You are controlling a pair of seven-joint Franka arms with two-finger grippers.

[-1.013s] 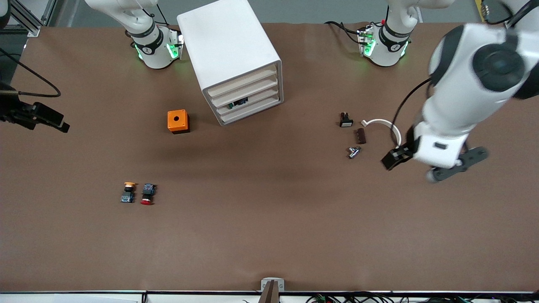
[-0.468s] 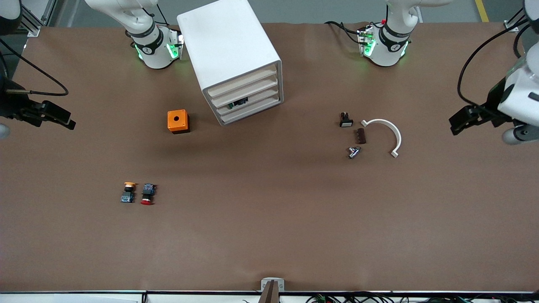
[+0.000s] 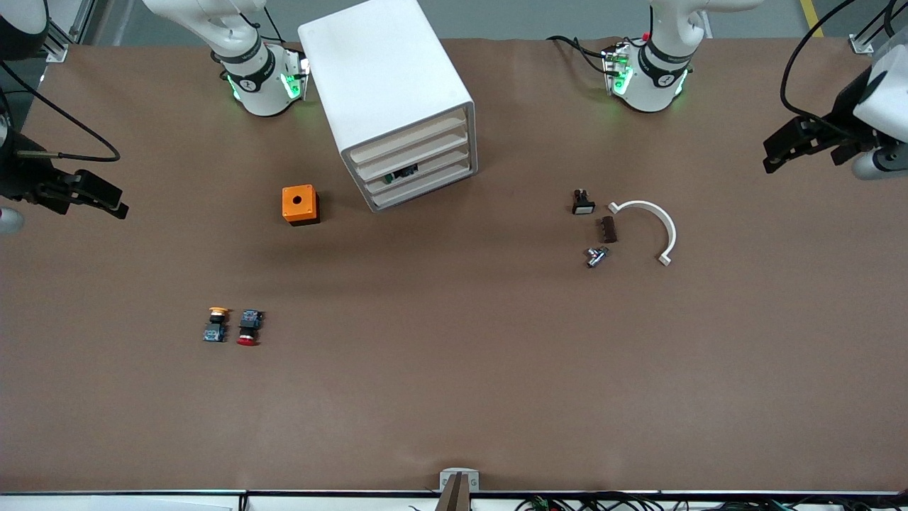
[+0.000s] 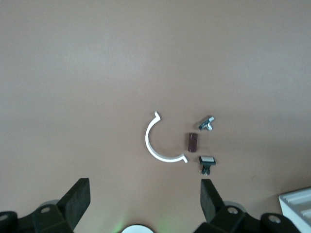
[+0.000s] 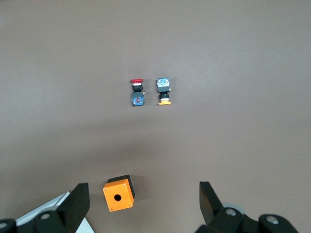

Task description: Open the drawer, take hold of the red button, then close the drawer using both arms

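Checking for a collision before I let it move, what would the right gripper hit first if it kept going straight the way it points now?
The right gripper, jaws open, looks down at the table. Likely bare tabletop first: the orange box sits between the fingertips in the right wrist view, with the red button farther along, but depth is unclear.

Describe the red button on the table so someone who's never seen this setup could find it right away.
Start at the white cabinet, then the orange box beside it. Nearer the front camera from that box, two small push buttons lie side by side. The red button is the one with the round red cap pointing toward the camera; the yellow-capped button beside it points the reverse way.
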